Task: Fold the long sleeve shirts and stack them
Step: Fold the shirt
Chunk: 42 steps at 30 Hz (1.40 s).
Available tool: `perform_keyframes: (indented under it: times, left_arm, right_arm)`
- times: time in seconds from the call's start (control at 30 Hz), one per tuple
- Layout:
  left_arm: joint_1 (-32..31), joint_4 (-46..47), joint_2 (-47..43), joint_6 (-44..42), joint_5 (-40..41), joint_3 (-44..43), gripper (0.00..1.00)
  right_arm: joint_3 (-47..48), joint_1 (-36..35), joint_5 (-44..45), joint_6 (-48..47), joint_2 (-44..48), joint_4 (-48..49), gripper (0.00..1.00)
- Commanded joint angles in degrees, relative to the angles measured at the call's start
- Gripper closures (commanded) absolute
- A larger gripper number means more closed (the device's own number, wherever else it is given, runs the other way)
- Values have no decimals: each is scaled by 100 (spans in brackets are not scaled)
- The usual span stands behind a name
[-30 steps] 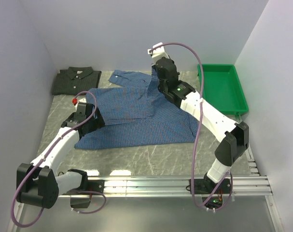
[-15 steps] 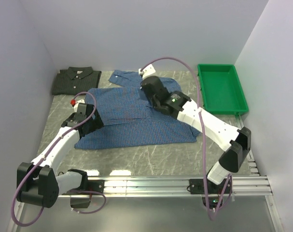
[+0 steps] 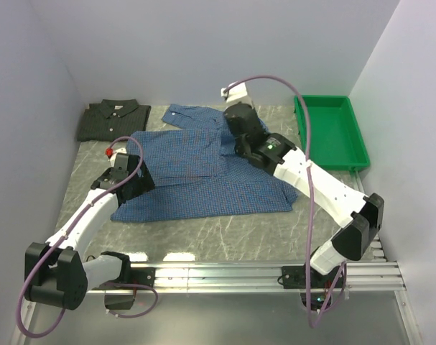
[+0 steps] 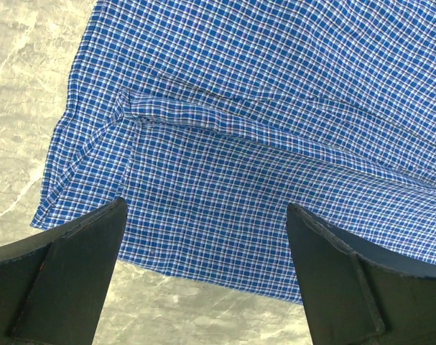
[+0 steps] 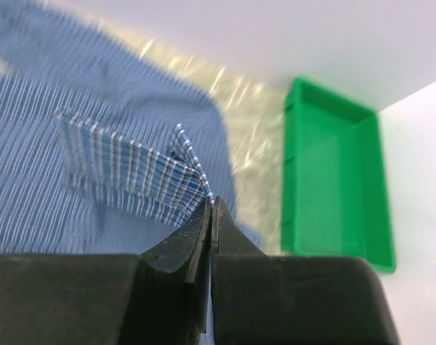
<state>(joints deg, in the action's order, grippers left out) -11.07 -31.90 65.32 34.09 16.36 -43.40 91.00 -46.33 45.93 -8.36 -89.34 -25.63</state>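
Two claws are mine. Nearest, my left claw (image 4: 205,208) hangs wide open just over the near left edge of the blue shirt (image 3: 196,169), which lies spread on the bench (image 3: 225,233); it holds nothing. Farther, my right claw (image 5: 212,207) is closed on a thin piece of the same shirt, a sleeve end I think, lifted high. The dark shirt (image 3: 113,118) lies folded in the far left corner. My pinch is at the very edge, so the cloth may slip out if I pull fast. With nothing pressing the body, the whole shirt could drag and wrinkle.
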Motion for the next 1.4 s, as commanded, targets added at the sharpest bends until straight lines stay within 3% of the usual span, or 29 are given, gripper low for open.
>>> perform_keyframes:
  times: [0.0, 0.17, 0.37, 0.43, 0.57, 0.7, 0.8, 1.0, 1.23, 1.37]
  left_arm:
    - [26, 166, -160, -60, -115, -116, 1]
    - [26, 184, -116, -113, -221, -134, 1]
    - [17, 324, -186, -209, -528, -99, 1]
    - [26, 465, -308, -244, -982, -64, 1]
    - [-88, 1079, -502, 122, -2212, 77, 1]
    - [-806, 2245, -275, 730, -2498, -19, 1]
    - [-1465, 2898, 217, 828, -2183, -186, 1]
    - [-2144, 4164, 1728, 503, -1866, -757, 1]
    - [-2259, 4772, 3372, 643, -1909, -1329, 1]
    - [-2277, 4439, 3970, 687, -1462, -1864, 2]
  right_arm:
    - [418, 106, 224, -473, 391, 1147, 100]
    - [-282, 176, -224, -895, 943, 2357, 100]
    - [-355, 326, -550, -851, 954, 2335, 100]
    - [-364, 326, -541, -825, 901, 2273, 100]
    - [-469, 335, -638, -737, 848, 2176, 100]
    - [-460, 343, -664, -693, 778, 2097, 100]
    - [-452, 361, -734, -641, 734, 2062, 100]
    - [-381, 387, -831, -588, 699, 1930, 100]
    - [-496, 405, -946, -465, 778, 1886, 100]
    - [-522, 405, -990, -412, 830, 1798, 100]
